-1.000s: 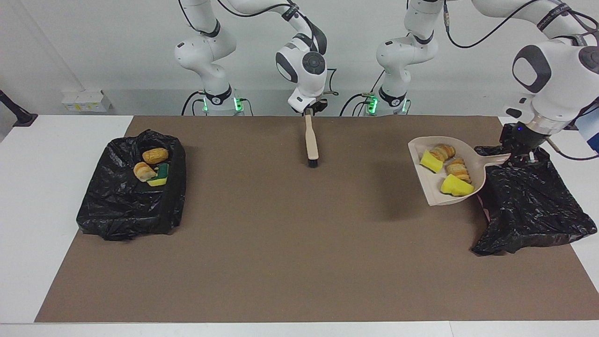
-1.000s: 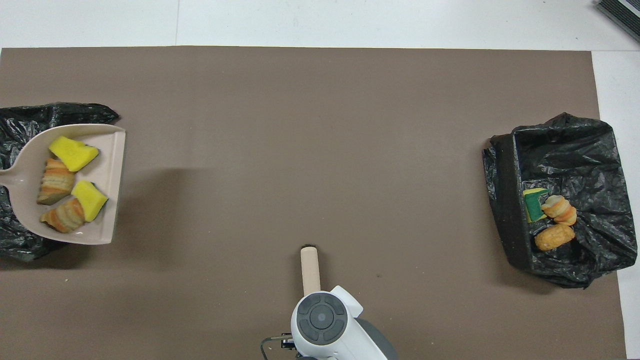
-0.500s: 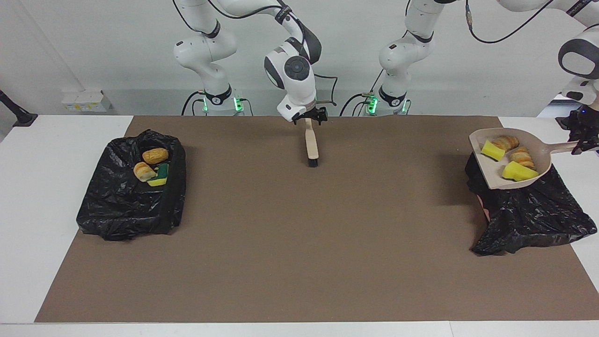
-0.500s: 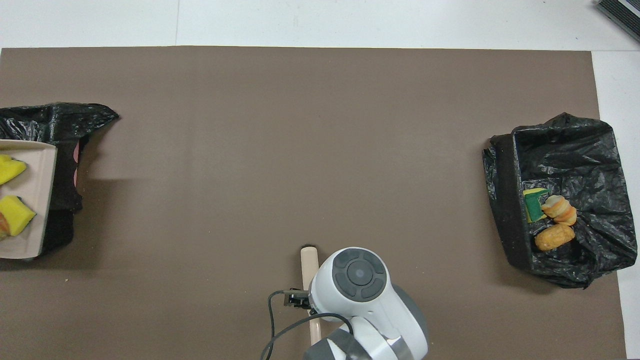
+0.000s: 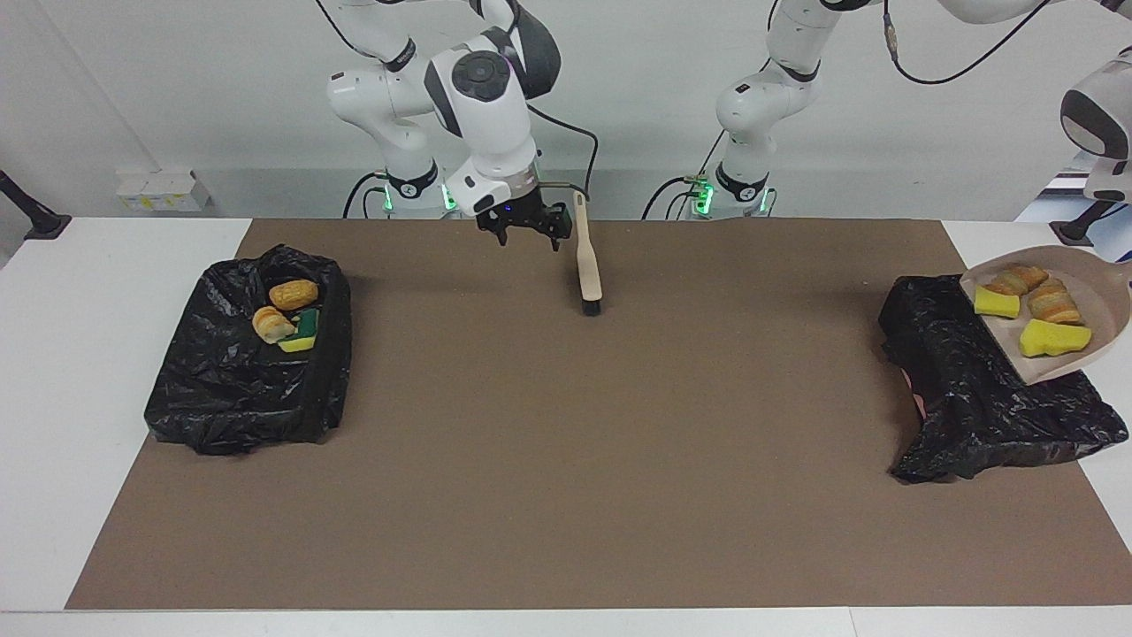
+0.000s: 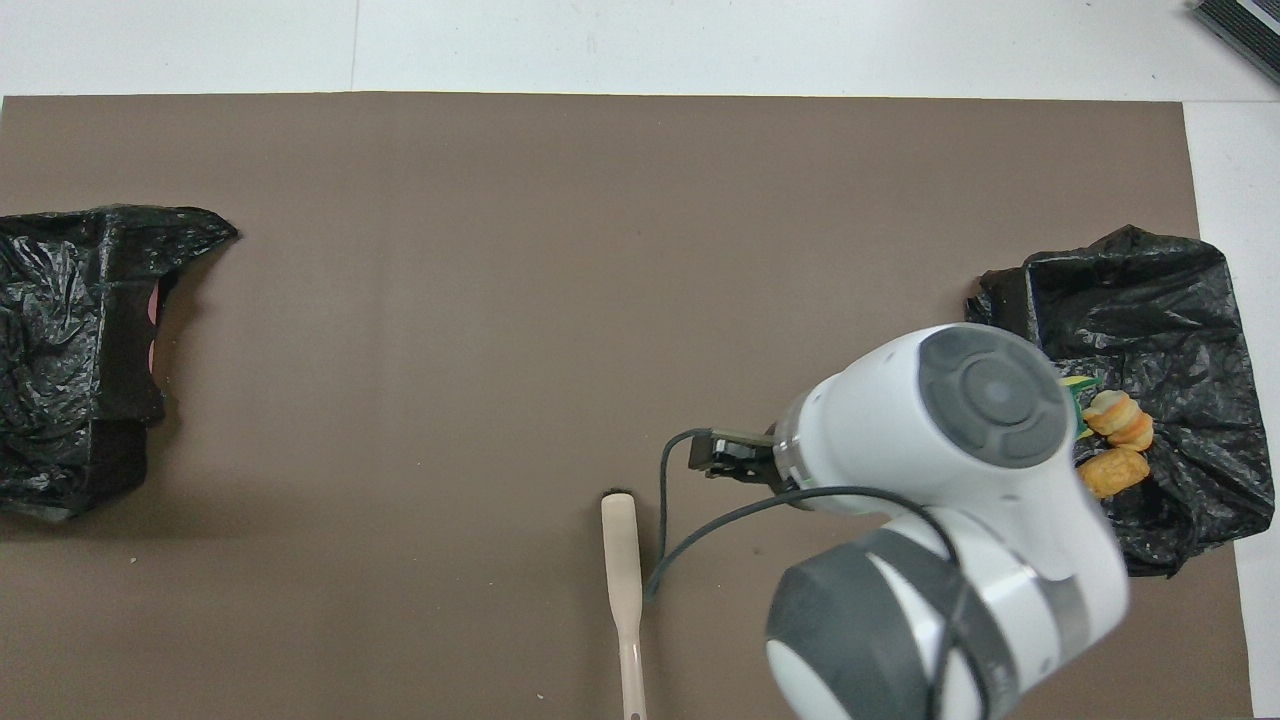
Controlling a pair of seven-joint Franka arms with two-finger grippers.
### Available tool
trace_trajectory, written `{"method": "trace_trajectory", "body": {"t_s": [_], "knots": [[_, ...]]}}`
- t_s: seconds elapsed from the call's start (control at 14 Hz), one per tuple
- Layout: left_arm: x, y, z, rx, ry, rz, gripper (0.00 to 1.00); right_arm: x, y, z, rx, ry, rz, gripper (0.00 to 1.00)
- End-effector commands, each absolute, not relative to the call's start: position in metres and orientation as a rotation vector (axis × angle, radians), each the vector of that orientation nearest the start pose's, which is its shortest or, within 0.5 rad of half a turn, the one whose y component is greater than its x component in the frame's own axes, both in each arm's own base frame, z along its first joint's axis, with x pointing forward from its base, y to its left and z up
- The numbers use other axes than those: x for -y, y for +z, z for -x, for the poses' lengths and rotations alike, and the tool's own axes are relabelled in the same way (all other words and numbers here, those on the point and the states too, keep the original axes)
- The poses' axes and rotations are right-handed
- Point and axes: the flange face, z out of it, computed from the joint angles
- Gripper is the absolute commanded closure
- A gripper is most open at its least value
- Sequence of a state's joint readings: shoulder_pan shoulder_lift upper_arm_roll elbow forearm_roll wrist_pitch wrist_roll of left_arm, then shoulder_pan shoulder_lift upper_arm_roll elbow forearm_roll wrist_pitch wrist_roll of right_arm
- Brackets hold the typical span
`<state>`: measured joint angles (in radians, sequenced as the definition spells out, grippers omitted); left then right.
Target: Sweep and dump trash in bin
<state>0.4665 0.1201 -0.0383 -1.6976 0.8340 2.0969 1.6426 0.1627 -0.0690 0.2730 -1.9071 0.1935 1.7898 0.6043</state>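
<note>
Since a second back, the pan swung off the mat and out over the bin at the left arm's end, while the right arm let go of the brush and pulled toward its own end.

The left arm carried the load. Its gripper sat out of frame, clenched, and a pan hanging in mid-air said the handle was in that grip. The left-end bin sat on the mat's edge there, its black liner crumpled and sagging. The right-end bin sat at the other edge, three pieces already in it.

The pan hung over the left-end bin's outer part, four pieces of trash riding on it. The right gripper hovered released over the mat's robot-side edge, just beside the brush, which lay flat there.

Danger as I read it: a tip from this spot could send chunks down the slumped liner onto the table. A low right gripper could also clip the brush.
</note>
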Motion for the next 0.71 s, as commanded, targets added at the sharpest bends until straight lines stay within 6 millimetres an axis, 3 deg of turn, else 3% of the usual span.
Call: {"method": "trace_trajectory", "body": {"t_s": [0.0,0.07,0.29,0.64], "knots": [[-0.281,0.575,-0.568,-1.621,0.720,1.660,1.00,-0.202,0.568,-0.501,-0.249,0.151,3.019,0.00],[-0.266,0.577,-0.575,-1.597,0.727,1.620,1.00,-0.189,0.580,-0.506,-0.251,0.119,3.028,0.00],[-0.256,0.579,-0.581,-1.585,0.758,1.551,1.00,-0.156,0.623,-0.521,-0.296,0.006,3.080,0.00],[-0.225,0.608,-0.583,-1.538,0.855,1.419,1.00,-0.128,0.647,-0.544,-0.351,-0.009,3.167,0.00]]}}
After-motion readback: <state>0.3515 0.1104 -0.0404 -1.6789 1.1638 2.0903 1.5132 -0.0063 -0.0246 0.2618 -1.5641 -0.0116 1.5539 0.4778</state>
